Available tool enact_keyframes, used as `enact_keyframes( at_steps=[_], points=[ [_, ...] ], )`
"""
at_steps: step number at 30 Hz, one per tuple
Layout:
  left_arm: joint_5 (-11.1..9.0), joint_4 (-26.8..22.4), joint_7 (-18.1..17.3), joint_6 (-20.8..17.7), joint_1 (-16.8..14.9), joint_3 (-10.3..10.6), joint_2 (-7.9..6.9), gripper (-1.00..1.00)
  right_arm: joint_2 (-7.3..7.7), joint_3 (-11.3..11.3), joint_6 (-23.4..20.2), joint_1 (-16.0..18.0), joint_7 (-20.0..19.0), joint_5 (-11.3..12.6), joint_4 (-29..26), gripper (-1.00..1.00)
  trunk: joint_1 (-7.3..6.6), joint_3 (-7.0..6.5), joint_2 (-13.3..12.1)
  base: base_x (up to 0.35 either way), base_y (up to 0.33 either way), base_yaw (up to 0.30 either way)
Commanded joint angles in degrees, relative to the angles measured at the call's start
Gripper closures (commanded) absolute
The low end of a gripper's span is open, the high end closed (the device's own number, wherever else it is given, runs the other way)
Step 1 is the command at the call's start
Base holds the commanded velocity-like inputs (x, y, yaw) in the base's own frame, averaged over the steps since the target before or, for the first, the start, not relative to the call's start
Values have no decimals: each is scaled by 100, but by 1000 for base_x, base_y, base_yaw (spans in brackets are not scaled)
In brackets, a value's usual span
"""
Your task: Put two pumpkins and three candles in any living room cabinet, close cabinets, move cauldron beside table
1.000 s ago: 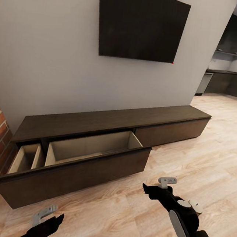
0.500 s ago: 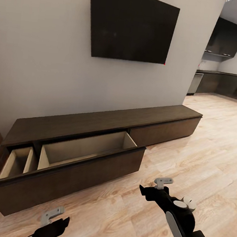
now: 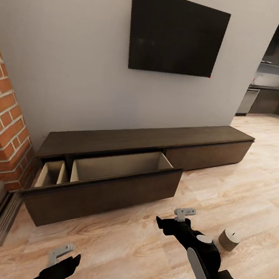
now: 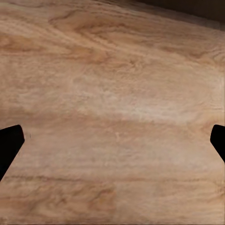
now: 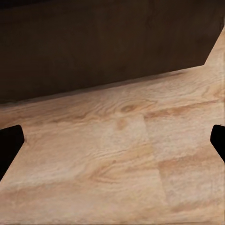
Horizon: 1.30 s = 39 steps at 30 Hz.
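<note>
**Now one candle sits on the floor by the open cabinet**

Down on the wood floor sits a candle. It is short and stubby, grey-beige, with a flat pale top and a tiny dark wick. It stands upright, just beside the right arm, on its right side, and well apart from the cabinet.

The cabinet is long, low and dark brown, and it runs along the grey wall. Its big drawer is pulled out. The drawer front is flat with no handle, and the inside is pale beige. A thin divider splits the inside into a small part on the left and a long part on the right. No items can be seen in either part. The drawer front further right on the cabinet is pushed in flat.

A big black TV hangs on the wall above the cabinet. A red brick column stands at the left. Dark kitchen units show far off at the right.

The left gripper hangs over bare floor with its two fingers spread wide and nothing between them. The right gripper is spread wide too, holding nothing, and it looks at the floor and the dark cabinet front.
</note>
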<state>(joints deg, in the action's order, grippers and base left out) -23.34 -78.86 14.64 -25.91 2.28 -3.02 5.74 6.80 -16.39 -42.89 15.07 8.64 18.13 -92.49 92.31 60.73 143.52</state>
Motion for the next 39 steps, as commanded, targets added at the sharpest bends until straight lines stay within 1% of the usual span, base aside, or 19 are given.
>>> enact_keyframes(
  at_steps=[1,3,5,6,8,9,12,13,14,15,18,19,21,22,23,29,39],
  points=[
    [-60,-11,36,-16,6,-12,2,-100,-16,-15,-18,12,59,59,-6,-100,-4,4,2,-339,0,288],
    [-76,-12,33,2,34,-91,1,-100,-63,-23,-55,50,56,62,-6,-100,-4,4,2,-342,0,291],
    [-121,-13,25,42,52,-230,6,-100,-92,-77,-148,70,54,63,-6,-100,-4,4,2,-344,0,293],
    [-185,-24,14,116,85,-400,17,-100,-117,-227,-274,86,54,60,-6,-100,-4,4,2,-345,0,295],
    [-254,-60,7,199,149,-558,26,-100,-135,-420,-364,98,58,56,-6,-100,-4,4,2,-345,3,295],
    [-316,-116,3,280,227,-702,31,-100,-148,-594,-431,106,58,54,-6,-100,-4,4,2,-345,34,296],
    [-409,-230,-1,375,337,-927,42,-100,-166,-763,-513,137,59,52,-7,-100,-4,4,2,-339,69,297],
    [-484,-302,-3,423,418,-1094,49,-100,-192,-833,-549,159,56,52,-8,-100,-4,4,2,-298,128,297],
    [-679,-404,-26,511,565,-1434,55,-100,-325,-1005,-584,177,58,46,-7,-100,-4,4,2,-147,215,297],
    [-1037,-468,-67,594,722,-2005,56,-100,-454,-1328,-603,194,63,39,-7,-100,-4,4,2,-25,279,298],
    [-1077,-470,-67,599,739,-2093,53,-100,-473,-1459,-605,196,65,39,-7,-100,-4,4,2,-16,284,298],
    [-1106,-464,-67,603,751,-2155,54,-100,-515,-1631,-606,197,67,33,-6,-100,-4,4,2,-4,291,297],
    [-1111,-458,-67,603,753,-2166,51,-100,-527,-1693,-606,198,67,21,-6,-100,-4,4,2,-3,292,297],
    [-1115,-448,-67,604,755,-2181,48,-100,-543,-1777,-607,192,69,-167,-6,-100,-4,4,2,25,294,297],
    [-1113,-444,-67,604,756,-2182,44,-100,-545,-1787,-607,191,69,-236,-6,-100,-4,4,2,44,294,297],
    [-1112,-424,-67,604,756,-2185,22,-100,-548,-1804,-607,189,68,-349,-6,-100,-4,4,2,64,295,297],
    [-1111,-393,-59,604,756,-2186,9,-100,-554,-1814,-607,189,67,-362,-6,-100,-4,4,2,80,296,297]
  ],
)
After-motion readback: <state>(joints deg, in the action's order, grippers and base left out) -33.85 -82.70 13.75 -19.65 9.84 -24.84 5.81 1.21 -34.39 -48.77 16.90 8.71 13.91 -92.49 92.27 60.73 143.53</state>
